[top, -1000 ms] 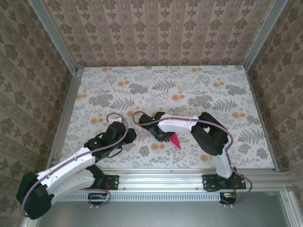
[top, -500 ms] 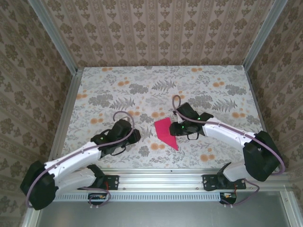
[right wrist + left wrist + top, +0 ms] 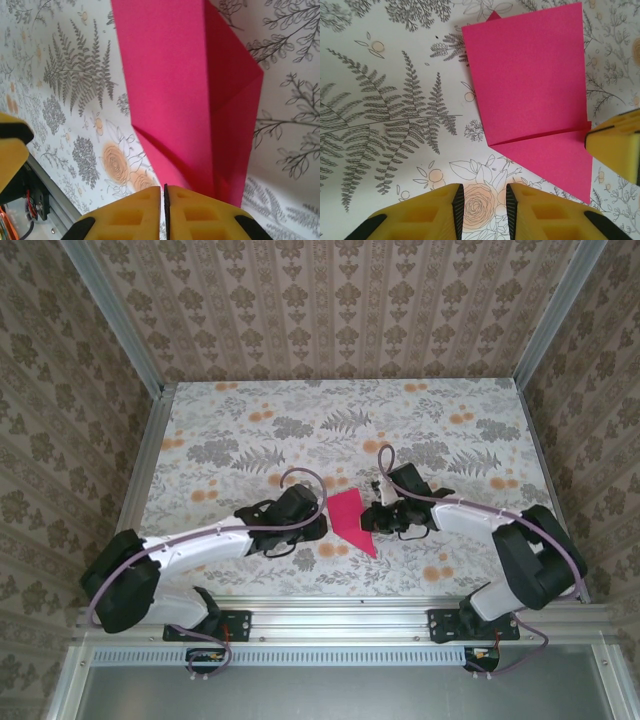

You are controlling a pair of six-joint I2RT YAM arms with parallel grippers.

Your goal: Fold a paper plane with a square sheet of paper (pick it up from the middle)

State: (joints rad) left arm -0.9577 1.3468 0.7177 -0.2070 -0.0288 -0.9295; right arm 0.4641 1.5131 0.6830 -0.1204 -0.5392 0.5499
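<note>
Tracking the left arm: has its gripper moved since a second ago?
Yes: the left gripper moved right, away from the left rail, toward the paper.

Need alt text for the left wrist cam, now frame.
A pink paper sheet, folded with a crease near its lower edge, lies on a table printed with ferns and flowers. The left end effector hangs just short of it, yellow fingers slightly apart with nothing between them; another yellow finger sits at the paper's right edge.

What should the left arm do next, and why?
Probably slide the left gripper onto the folded pink paper to pin it: its jaws stand slightly apart over bare table, while the right gripper is shut at the paper's opposite edge.
</note>
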